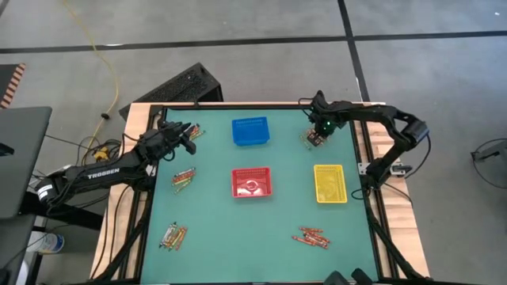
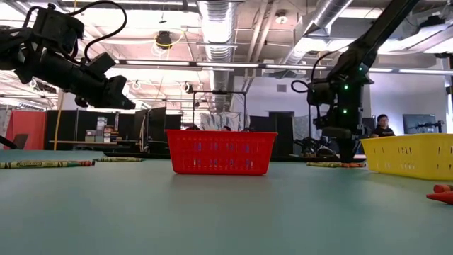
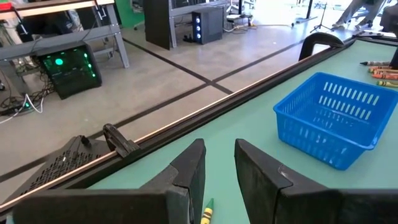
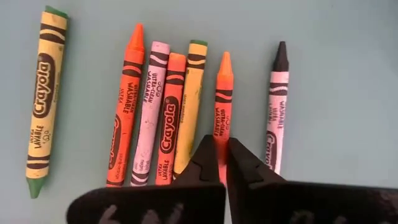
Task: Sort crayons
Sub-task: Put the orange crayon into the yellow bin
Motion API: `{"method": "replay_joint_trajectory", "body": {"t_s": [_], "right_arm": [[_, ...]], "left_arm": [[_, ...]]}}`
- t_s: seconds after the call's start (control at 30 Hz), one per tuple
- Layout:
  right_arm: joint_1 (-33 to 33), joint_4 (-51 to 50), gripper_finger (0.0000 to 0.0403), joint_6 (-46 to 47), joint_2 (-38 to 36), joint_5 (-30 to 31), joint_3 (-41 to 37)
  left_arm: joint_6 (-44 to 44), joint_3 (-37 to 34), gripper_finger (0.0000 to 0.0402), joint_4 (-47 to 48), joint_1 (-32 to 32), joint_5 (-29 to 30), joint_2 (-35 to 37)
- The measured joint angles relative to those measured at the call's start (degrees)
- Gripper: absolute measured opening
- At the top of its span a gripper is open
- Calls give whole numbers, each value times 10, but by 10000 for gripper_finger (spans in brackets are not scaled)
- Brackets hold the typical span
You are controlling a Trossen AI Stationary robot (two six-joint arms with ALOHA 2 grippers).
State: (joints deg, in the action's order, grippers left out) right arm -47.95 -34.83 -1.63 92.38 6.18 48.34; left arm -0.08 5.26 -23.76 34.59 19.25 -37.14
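Several crayons (image 4: 149,112) lie side by side on the green table at its far right, in the high view the crayons (image 1: 315,139). My right gripper (image 4: 222,144) points down over them, shut on an orange crayon (image 4: 223,93). My left gripper (image 3: 219,163) hangs raised and nearly level at the far left (image 1: 190,133), its fingers narrowly apart with nothing held between them. The blue basket (image 1: 250,131), red basket (image 1: 251,182) and yellow basket (image 1: 329,183) stand on the table. My left wrist view has a yellow crayon's green-tipped end (image 3: 208,206) showing low in the gap between the gripper's two fingers. The crayon points forward along the fingers and lies on the table. The pads do not touch it. My right gripper pinches the orange crayon's lower half (image 4: 221,132) between its two fingers, coming from above and lying across it. The crayon lies flat in its row, with its pointed tip (image 4: 225,59) away from the fingers.
More crayon heaps lie at the left (image 1: 184,178), near left (image 1: 173,235) and near right (image 1: 313,236). A yellow crayon (image 4: 45,99) lies apart from the row under my right gripper. The wooden table rim (image 1: 135,119) runs around the green mat.
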Motion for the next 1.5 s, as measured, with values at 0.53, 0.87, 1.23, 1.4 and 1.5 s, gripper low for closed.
{"method": "replay_joint_trajectory", "body": {"t_s": [0.53,0.87,1.23,1.4,1.5], "right_arm": [[156,-74,2,130,-209,-37,0],[461,-179,2,532,-268,-21,1],[690,-325,13,895,-229,90,1],[695,-326,35,918,-202,90,1],[686,-327,50,915,-188,90,1]], "left_arm": [[3,0,77,-1,0,-1,0],[24,0,77,-3,0,-23,0],[25,0,77,-33,0,-66,0],[24,0,77,-40,0,-101,0],[11,0,77,-38,0,-112,0]]}}
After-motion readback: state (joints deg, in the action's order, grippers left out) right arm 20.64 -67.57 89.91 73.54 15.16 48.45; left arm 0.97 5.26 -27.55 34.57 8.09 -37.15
